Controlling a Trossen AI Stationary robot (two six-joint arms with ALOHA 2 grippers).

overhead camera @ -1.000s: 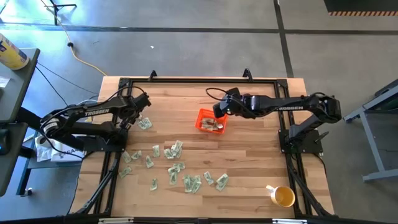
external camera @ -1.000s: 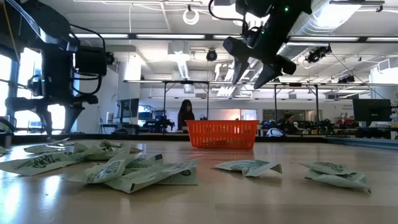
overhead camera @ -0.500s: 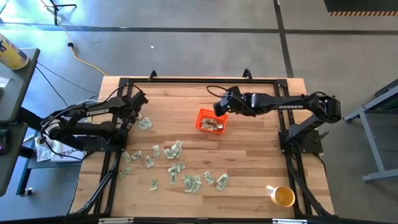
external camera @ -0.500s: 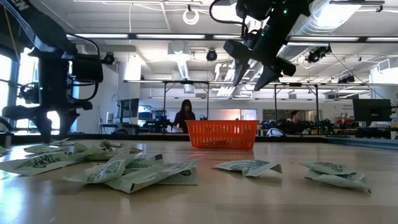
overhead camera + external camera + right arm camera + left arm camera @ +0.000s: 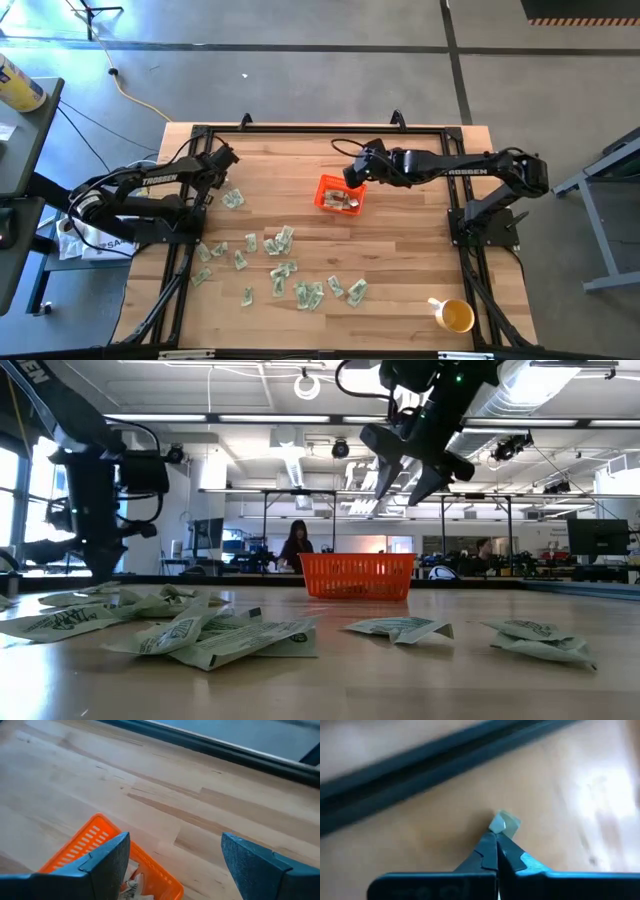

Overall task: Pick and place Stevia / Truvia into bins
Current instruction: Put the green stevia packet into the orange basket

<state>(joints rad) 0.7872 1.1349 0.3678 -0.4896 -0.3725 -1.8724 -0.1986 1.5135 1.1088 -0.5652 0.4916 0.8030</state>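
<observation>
Centrally on the wooden table (image 5: pixel 400 250) sits the orange bin (image 5: pixel 339 194), a low-walled slotted basket holding several Stevia sachets (image 5: pixel 346 203); the right wrist view shows crumpled sachets inside against its near wall. The right gripper (image 5: pixel 352 178) hovers just above the bin's far-right corner, its fingers (image 5: pixel 107 862) spread wide and gripping nothing. Away from the bin, toward the table's left edge, the left gripper (image 5: pixel 213 193) is low over the wood with its fingers pressed together, pinching the corner of one pale green sachet (image 5: pixel 504 822). Just beside it, on the bin's side, lies another loose sachet (image 5: pixel 233 199).

Most loose sachets (image 5: pixel 283 270) lie scattered in a band across the table, nearer the front edge than the bin and mostly to its left. A yellow cup (image 5: pixel 456 316) with a white handle stands well apart from the bin, near the table's front right corner. A black frame rail (image 5: pixel 320 129) borders the table.

Beyond the table, the low view shows a large hall with ceiling strip lights (image 5: pixel 560 419), further workstations, and a person (image 5: pixel 297 545) seated behind the bin. The floor around the table is grey concrete (image 5: pixel 300 60).
</observation>
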